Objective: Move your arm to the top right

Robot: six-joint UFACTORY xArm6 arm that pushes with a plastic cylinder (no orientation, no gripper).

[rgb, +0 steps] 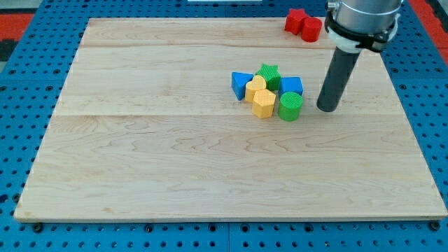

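Our tip [327, 108] rests on the wooden surface [175, 175], just to the view's right of the central cluster and apart from it. There is no hand on this rig: the arm ends in a plain dark rod, so nothing opens or closes and nothing is held.

Cluster, from the view's left: blue triangular block [241, 84], green star block [268, 73], two yellow blocks [256, 87] [263, 103] (the lower looks hexagonal), blue block [292, 86], green cylinder [290, 106]. The green cylinder is nearest our tip, not touching.

Two red blocks [302, 24] sit touching at the view's top right, near the surface's far edge.

The task's thing is the arm itself. The rod is rigid; its long axis stands close to upright, slightly tilted in view, lower end on the surface. No grasp applies.

Judgement: the target corner lies up and slightly right of the tip. The blocks look small, light and easily slid. The red pair sits near the path, so a stray nudge is the risk.
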